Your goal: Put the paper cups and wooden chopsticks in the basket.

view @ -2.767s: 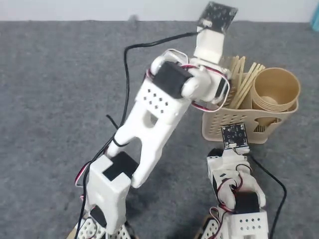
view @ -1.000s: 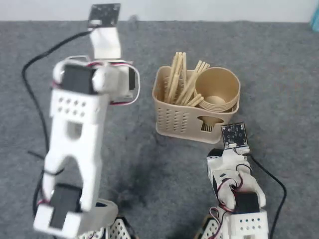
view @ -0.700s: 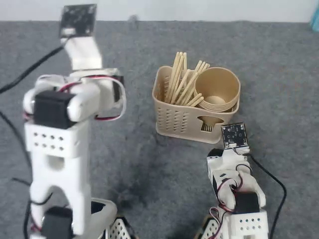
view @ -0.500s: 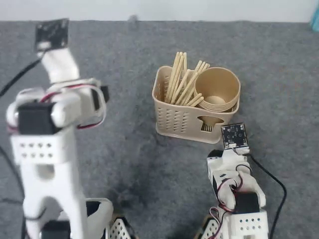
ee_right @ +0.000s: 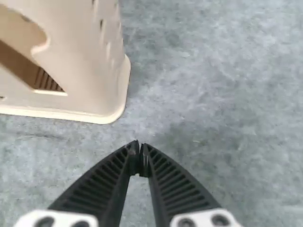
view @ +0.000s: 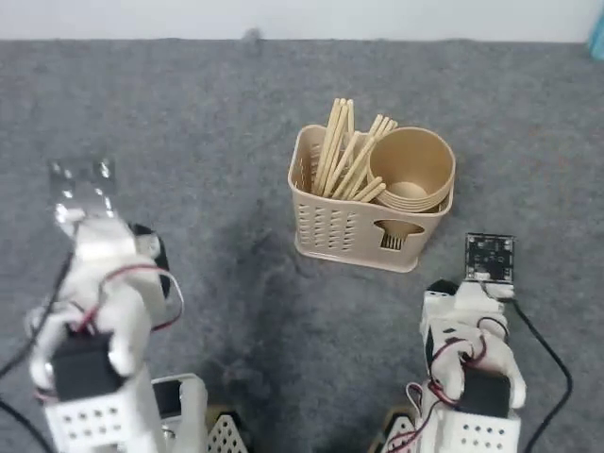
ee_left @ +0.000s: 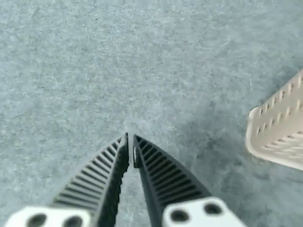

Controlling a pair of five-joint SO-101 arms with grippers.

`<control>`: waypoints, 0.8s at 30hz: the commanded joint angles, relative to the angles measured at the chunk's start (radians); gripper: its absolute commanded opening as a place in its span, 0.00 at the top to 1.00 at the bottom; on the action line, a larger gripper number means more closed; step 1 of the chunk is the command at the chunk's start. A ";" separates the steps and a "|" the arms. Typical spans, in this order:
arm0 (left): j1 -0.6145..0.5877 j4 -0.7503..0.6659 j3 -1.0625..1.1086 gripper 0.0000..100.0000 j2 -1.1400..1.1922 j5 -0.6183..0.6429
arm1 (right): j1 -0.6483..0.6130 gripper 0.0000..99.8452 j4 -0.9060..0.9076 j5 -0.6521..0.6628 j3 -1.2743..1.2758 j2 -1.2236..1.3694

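– Cups (view: 412,175) and chopsticks (view: 340,142), where are they?
– Both stand inside the basket (view: 354,236), in the middle of the grey mat (view: 189,113). The sticks lean on the cups, so they do not tip.
– And the 2 arms?
– The left gripper (ee_left: 130,142) and the right gripper (ee_right: 138,149) are pinched closed, holding nothing, by their own bases. I think the job is done.

Grey carpet (view: 217,123) runs back to a pale wall (view: 283,17).

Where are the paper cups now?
In the high view, the stack of tan paper cups sits in the right end of the beige slotted plastic basket, beside the leaning wooden chopsticks.
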 commanded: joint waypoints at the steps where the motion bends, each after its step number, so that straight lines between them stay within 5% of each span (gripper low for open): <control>1: -0.003 -0.107 0.194 0.99 -0.161 -0.008 | 0.024 0.99 0.027 0.006 -0.084 -0.013; 12: 0.000 -0.385 0.707 0.99 -0.542 -0.061 | 0.059 0.99 0.010 0.150 -0.005 -0.015; 24: 0.028 -0.427 0.843 0.99 -0.554 -0.063 | -0.021 0.99 0.021 0.133 0.126 -0.013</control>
